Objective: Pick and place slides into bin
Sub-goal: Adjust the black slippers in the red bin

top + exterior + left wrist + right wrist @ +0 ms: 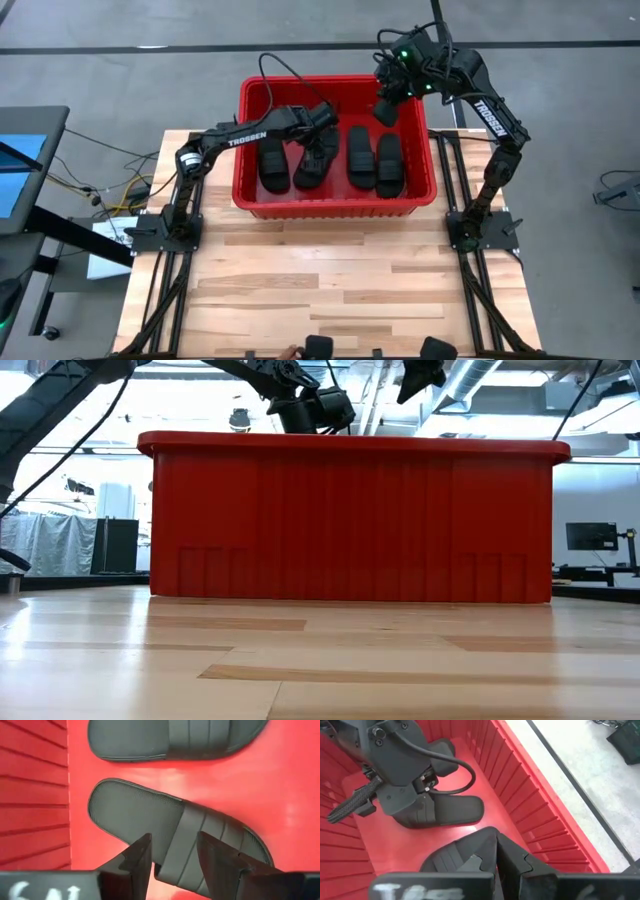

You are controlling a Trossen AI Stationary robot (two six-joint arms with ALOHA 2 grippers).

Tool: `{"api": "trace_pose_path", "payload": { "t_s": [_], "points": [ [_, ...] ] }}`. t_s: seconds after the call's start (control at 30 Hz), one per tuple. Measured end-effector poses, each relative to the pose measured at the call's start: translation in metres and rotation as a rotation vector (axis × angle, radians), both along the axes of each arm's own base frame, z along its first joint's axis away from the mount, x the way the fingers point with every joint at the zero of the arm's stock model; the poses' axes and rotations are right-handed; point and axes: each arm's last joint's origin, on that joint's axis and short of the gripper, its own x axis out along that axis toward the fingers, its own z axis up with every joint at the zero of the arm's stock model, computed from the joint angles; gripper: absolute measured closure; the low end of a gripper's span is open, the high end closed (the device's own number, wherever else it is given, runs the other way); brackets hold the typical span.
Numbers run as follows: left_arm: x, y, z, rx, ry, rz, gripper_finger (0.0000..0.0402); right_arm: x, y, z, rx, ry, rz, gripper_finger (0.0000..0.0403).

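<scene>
Grey concrete floor (dark line across it) surrounds the wooden table; ceiling ducts overhead.

Four black slides with wide ribbed straps lie flat, side by side, inside the big red bin on the tabletop.

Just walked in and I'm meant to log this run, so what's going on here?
Two dark robot arms are working over a large red plastic bin at the far end of the wooden table. Four black ribbed-strap slide sandals already lie inside it. The left gripper hangs open over the second sandal from the left. The right gripper hovers shut above the bin's far right corner, holding nothing.
</scene>
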Motion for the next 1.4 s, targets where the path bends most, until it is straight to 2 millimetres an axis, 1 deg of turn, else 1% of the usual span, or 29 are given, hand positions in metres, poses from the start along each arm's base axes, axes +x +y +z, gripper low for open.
{"api": "trace_pose_path", "payload": {
  "t_s": [0.07,0.13,0.23,0.33,0.4,0.57,0.77,0.87,0.97,1.1,1.17,1.27,1.4],
  "points": [
    [0.000,0.000,0.000,0.012,0.010,-0.028,0.0261,0.000,0.000,0.000,0.000,0.000,0.000,0.0403],
    [0.000,0.000,0.000,0.025,0.015,-0.048,0.0277,0.000,0.000,0.000,0.000,0.000,0.000,0.0403],
    [0.000,0.002,0.001,0.044,0.017,-0.077,0.0321,0.000,0.000,0.000,0.000,0.000,0.000,0.0403],
    [0.000,0.006,0.001,0.064,0.015,-0.097,0.0377,0.000,0.000,0.000,0.000,0.000,0.000,0.0403],
    [-0.002,0.010,0.001,0.071,0.024,-0.108,0.0393,0.000,0.000,0.000,0.000,0.000,0.000,0.0403],
    [-0.013,0.024,0.000,0.056,0.049,-0.083,0.0400,0.000,0.000,0.000,0.000,0.000,0.000,0.0403],
    [-0.026,0.041,-0.001,-0.151,-0.055,0.035,0.0401,0.000,0.000,0.000,-0.001,-0.002,-0.001,0.0403],
    [-0.027,0.044,-0.001,-0.197,-0.092,0.086,0.0401,0.000,0.000,0.000,-0.004,-0.006,-0.001,0.0403],
    [-0.023,0.046,-0.007,-0.211,-0.092,0.109,0.0401,0.001,-0.001,0.001,-0.009,-0.014,0.000,0.0403],
    [-0.015,0.050,-0.037,-0.266,0.040,0.124,0.0401,0.001,-0.001,0.001,-0.005,-0.019,-0.006,0.0403],
    [-0.010,0.053,-0.045,-0.282,0.078,0.125,0.0401,0.001,-0.001,0.001,-0.003,-0.019,-0.008,0.0403],
    [-0.004,0.057,-0.044,-0.278,0.073,0.123,0.0401,0.001,-0.001,0.001,0.004,-0.020,-0.015,0.0403],
    [0.002,0.061,-0.036,-0.227,0.024,0.124,0.0401,0.000,0.000,0.000,0.012,-0.014,-0.019,0.0403]
  ]
}}
